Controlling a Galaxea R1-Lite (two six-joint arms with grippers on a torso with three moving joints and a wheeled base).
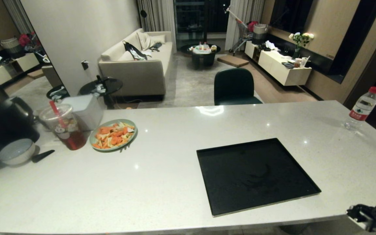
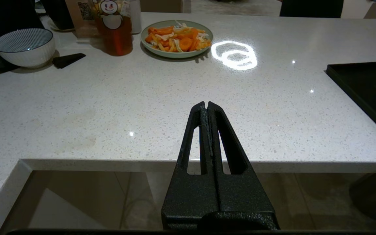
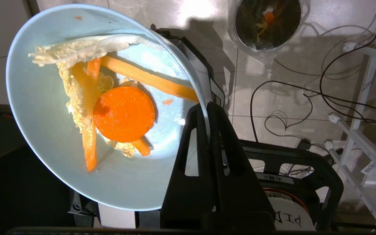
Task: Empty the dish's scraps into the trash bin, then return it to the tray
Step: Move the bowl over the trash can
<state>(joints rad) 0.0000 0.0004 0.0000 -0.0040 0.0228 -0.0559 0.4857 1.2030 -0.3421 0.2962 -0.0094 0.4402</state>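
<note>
Right gripper [image 3: 207,107] pinches rim of dish [image 3: 44,137], scraps [image 3: 119,111] inside, off counter above floor cables [image 3: 289,101]; trash bin [image 3: 268,24] near. Left gripper [image 2: 206,106] fingers pressed together, at counter's near edge. Tray [image 1: 256,174] near counter's front-right edge; green plate [image 1: 113,134], drink cup [image 1: 64,127] far-left.

My right gripper [image 3: 207,106] pinches the pale blue dish [image 3: 44,137] by its rim, carrot and cabbage scraps [image 3: 122,112] inside. The bagged trash bin [image 3: 266,23] stands on the floor. The black tray [image 1: 256,174] lies bare near the tabletop's near right edge.
</note>
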